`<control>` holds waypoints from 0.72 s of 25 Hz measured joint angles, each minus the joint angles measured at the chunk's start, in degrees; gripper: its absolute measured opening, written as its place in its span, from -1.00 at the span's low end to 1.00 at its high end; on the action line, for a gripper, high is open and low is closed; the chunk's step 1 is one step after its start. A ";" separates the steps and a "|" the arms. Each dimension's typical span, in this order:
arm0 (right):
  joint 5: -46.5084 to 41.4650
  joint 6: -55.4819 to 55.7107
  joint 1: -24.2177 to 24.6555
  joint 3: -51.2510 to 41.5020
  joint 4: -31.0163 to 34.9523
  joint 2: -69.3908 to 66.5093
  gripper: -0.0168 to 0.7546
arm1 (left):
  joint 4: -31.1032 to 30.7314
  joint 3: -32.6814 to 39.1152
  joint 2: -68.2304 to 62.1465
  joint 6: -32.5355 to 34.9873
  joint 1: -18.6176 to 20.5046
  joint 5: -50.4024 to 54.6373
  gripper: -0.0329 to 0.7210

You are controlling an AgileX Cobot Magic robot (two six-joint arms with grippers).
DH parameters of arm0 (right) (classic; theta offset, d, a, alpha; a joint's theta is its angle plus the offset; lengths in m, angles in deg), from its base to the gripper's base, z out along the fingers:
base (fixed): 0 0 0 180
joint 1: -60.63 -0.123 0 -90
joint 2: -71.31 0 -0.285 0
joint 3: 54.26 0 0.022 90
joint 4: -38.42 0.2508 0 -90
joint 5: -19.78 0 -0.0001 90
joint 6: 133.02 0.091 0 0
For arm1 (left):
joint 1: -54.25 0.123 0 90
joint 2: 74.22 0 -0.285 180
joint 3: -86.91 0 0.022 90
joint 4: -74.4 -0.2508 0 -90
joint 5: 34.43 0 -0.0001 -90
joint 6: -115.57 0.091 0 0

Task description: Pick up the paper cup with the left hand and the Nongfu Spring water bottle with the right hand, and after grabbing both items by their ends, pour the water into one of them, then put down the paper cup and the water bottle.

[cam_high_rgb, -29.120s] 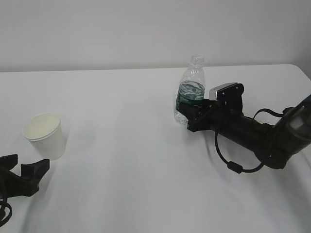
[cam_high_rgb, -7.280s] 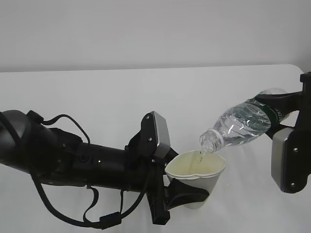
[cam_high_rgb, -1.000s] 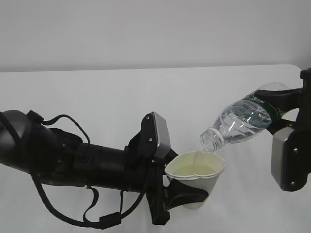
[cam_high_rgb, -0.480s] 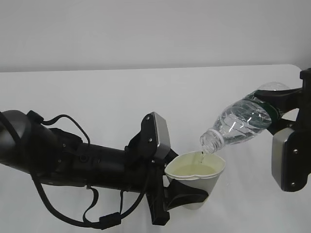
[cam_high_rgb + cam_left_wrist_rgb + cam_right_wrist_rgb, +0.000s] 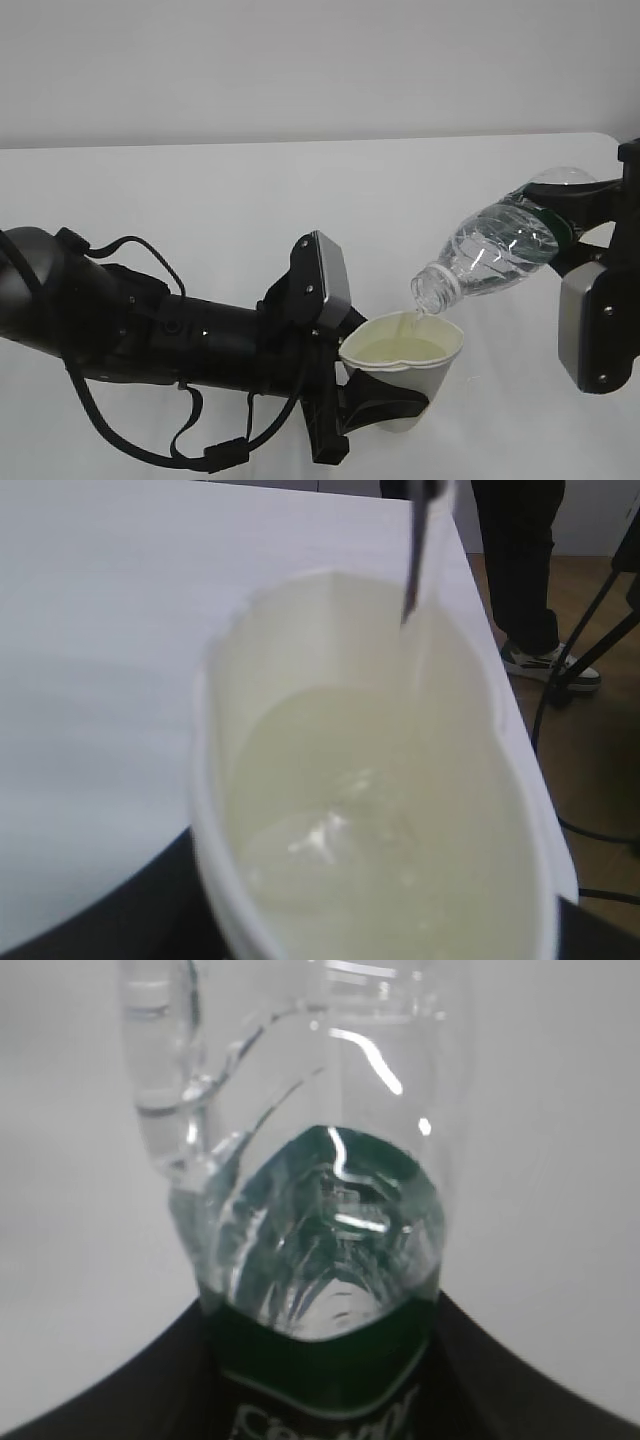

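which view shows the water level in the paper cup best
The left wrist view: it looks straight into the paper cup, showing pooled water and the thin stream entering. The exterior view shows the cup from the side, only some surface. The right wrist view shows only the bottle.

Looks like a robot test room or lab, not a home. Plain white worktop (image 5: 250, 190) with a rounded corner, set against a bare, pale grey wall (image 5: 300, 60). Left wrist view past the worktop edge: brown wood-look floor (image 5: 590, 730), black tripod legs (image 5: 590, 640) with a cable trailing on the floor, and a standing person's dark trousers and a sneaker (image 5: 550, 665) close by
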 joint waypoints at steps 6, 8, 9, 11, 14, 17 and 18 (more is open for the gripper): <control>0.18 0.00 0.00 0.00 2.18 0.00 -0.04 | 0.00 0.00 0.00 0.00 0.00 0.00 0.10; 0.18 0.00 0.00 0.00 3.01 0.00 -0.04 | 0.00 0.00 0.00 0.00 0.00 0.00 0.10; 0.18 0.00 0.00 0.00 3.23 0.00 -0.04 | 0.00 0.00 -0.02 0.00 0.00 0.00 0.10; 0.23 0.00 0.00 0.00 3.43 0.00 -0.04 | 0.00 0.00 -0.02 0.00 0.00 0.00 0.10; 0.62 0.00 0.00 0.00 3.57 0.00 -0.04 | 0.12 0.00 -0.02 0.00 0.00 0.03 0.10; 0.92 1.67 0.00 0.00 3.57 0.00 -0.04 | 0.52 0.00 -0.02 0.22 0.00 0.13 0.10; 0.90 2.22 0.00 0.00 3.57 0.00 -0.04 | 0.61 0.00 -0.02 0.36 0.00 0.13 0.10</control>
